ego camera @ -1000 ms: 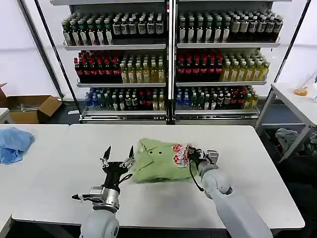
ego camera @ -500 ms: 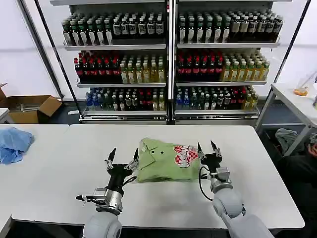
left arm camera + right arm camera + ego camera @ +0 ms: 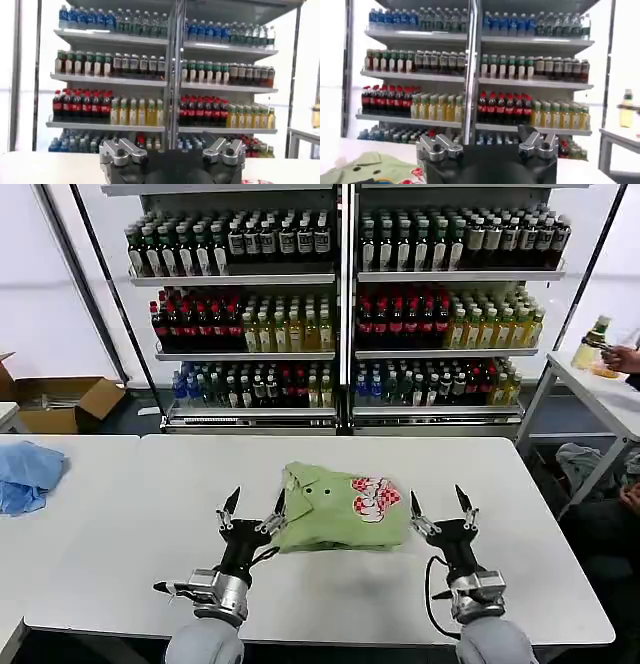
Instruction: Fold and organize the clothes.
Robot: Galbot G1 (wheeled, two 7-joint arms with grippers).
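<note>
The clothes, a folded sage-green shirt (image 3: pixel 335 516) with collar and red-and-white print facing up, lie on the white table (image 3: pixel 120 514) at its middle. My left gripper (image 3: pixel 256 504) points level towards the shelves just left of the shirt's edge, fingers open and holding nothing. On the shirt's other side my right gripper (image 3: pixel 438 502) is also level and open, a little apart from the cloth. In the right wrist view a corner of the shirt (image 3: pixel 365 169) lies low beside the open right gripper (image 3: pixel 487 146). The left wrist view has the open left gripper (image 3: pixel 171 152) facing the shelves.
A blue cloth (image 3: pixel 28 474) lies on the table's far left. Behind the table stand shelves of bottles (image 3: pixel 340 314) and an open cardboard box (image 3: pixel 60 399) on the floor. A second table (image 3: pixel 600 389) stands at the right, with clothes (image 3: pixel 590 464) beneath it.
My right gripper has let go of the shirt's printed side, drawn back to the right and levelled out, open. The shirt has settled flat. My left gripper has shifted slightly towards it.
</note>
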